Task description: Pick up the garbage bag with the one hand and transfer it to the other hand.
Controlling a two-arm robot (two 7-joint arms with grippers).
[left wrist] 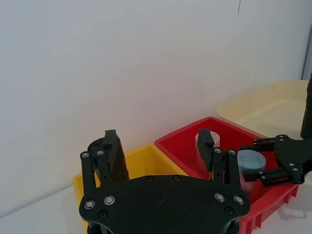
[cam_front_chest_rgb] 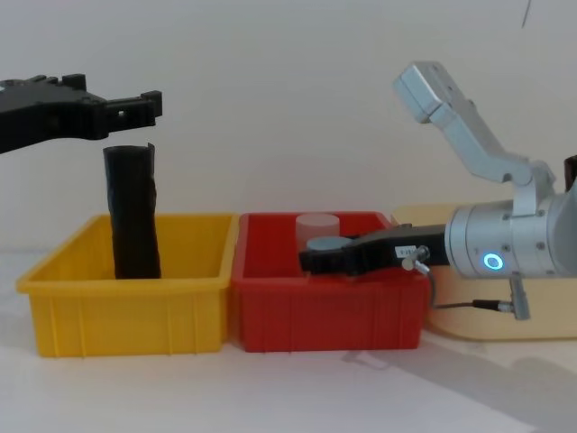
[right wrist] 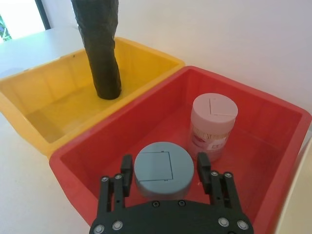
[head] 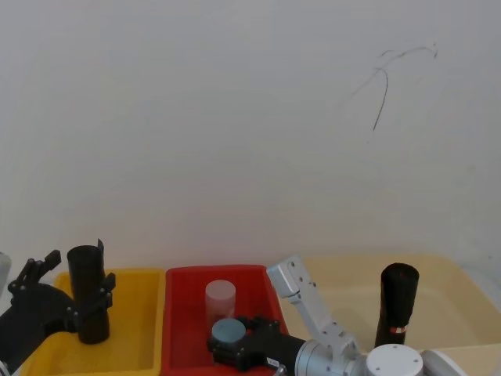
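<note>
White wall behind. We note the garbage bag upright (long axis vertical); left gripper spread, empty; right gripper spread astride grey jar.

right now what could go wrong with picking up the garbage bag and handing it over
The open left gripper hovers over the ragged black roll, while the labelled garbage bag stands in the beige tray: it may grab the wrong roll.
The open right gripper straddles the grey-lidded jar in the red bin: pulling away could tip it against the pale jar beside it.
</note>
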